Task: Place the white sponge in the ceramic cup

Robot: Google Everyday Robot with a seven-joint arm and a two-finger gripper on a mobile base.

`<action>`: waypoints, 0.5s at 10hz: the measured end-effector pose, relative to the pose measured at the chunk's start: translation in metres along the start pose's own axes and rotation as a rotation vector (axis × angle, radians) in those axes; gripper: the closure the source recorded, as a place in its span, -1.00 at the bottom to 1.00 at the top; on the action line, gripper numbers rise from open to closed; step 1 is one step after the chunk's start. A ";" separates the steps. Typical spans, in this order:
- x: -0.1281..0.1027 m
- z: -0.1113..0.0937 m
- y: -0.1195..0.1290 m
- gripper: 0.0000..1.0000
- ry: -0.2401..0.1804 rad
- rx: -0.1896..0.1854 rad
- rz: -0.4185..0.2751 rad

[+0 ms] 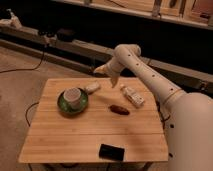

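A wooden bench (75,135) stands in a dim room, with the robot's white arm (150,77) reaching in from the right side. The arm bends at a rounded joint above the bench's far edge and angles down toward the left, ending in the claw (107,75). The claw hangs over the far edge of the bench, its fingers spread apart with nothing between them, so it is released and grasps nothing

The white sponge (92,88) lies flat on the bench just below and to the left of the claw, not touched by it. Just beside the sponge, to its left and nearer the camera, sits the ceramic cup (73,96), upright on a glossy green saucer (62,105). The cup's pale inside looks bare, and the sponge lies close to the saucer's rim; whether the two touch I cannot tell

To the right of the claw a longer white packet (133,95) lies at a slant on the bench. A small brown oblong thing (119,109) lies between the packet and the saucer, nearer the camera. A flat black object (112,151) rests by the near edge, well apart from the rest
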 end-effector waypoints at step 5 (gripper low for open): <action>-0.006 0.041 -0.034 -0.60 0.035 0.013 0.011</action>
